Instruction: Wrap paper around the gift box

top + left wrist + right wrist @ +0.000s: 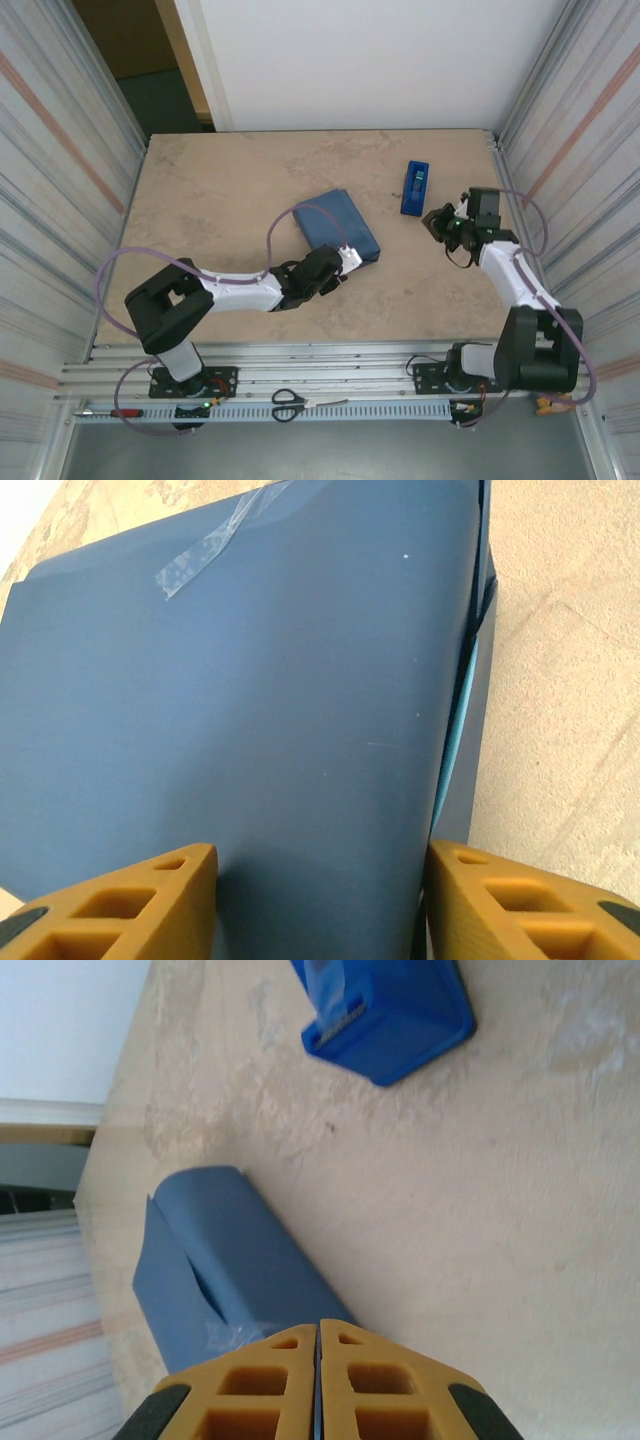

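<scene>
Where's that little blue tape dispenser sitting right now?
From the overhead camera, the blue tape dispenser stands toward the far right of the table, just beyond the right gripper and to the right of the paper-wrapped gift box.

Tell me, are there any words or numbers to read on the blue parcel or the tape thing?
No text can be read anywhere.
The paper is plain blue, with a strip of clear tape and no print.
The blue tape dispenser shows no readable label.
</scene>
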Available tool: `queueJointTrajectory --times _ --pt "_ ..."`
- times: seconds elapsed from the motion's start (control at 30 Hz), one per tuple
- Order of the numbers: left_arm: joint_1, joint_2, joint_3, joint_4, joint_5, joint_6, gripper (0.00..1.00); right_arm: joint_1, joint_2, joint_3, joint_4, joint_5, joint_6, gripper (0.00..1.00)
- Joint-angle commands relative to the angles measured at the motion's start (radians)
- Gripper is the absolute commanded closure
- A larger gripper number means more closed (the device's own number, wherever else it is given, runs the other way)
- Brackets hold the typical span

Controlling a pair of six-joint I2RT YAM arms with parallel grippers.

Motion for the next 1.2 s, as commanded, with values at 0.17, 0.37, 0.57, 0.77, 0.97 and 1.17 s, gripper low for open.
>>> queueJointTrajectory --times 0.17,0.37,0.57,0.77,0.97,1.17 --pt "-0.002 0.099 -0.048 -0.19 0.098 -0.058 0.46 -0.07 0.302 0.24 -0.062 -0.078 -0.194 0.86" --pt "-0.001 0.112 -0.038 -0.191 0.107 -0.054 0.47 -0.083 0.482 0.402 -0.077 -0.148 -0.224 0.83" --pt "-0.002 0.119 -0.037 -0.192 0.113 -0.059 0.47 -0.085 0.634 0.534 -0.101 -0.227 -0.236 0.82" --pt "-0.001 0.122 -0.039 -0.193 0.116 -0.064 0.47 -0.085 0.702 0.608 -0.115 -0.244 -0.239 0.8" --pt "-0.002 0.12 -0.038 -0.195 0.118 -0.063 0.47 -0.085 0.739 0.656 -0.157 -0.217 -0.245 0.78" --pt "-0.001 0.124 -0.035 -0.193 0.122 -0.063 0.48 -0.085 0.777 0.683 -0.174 -0.234 -0.245 0.77"
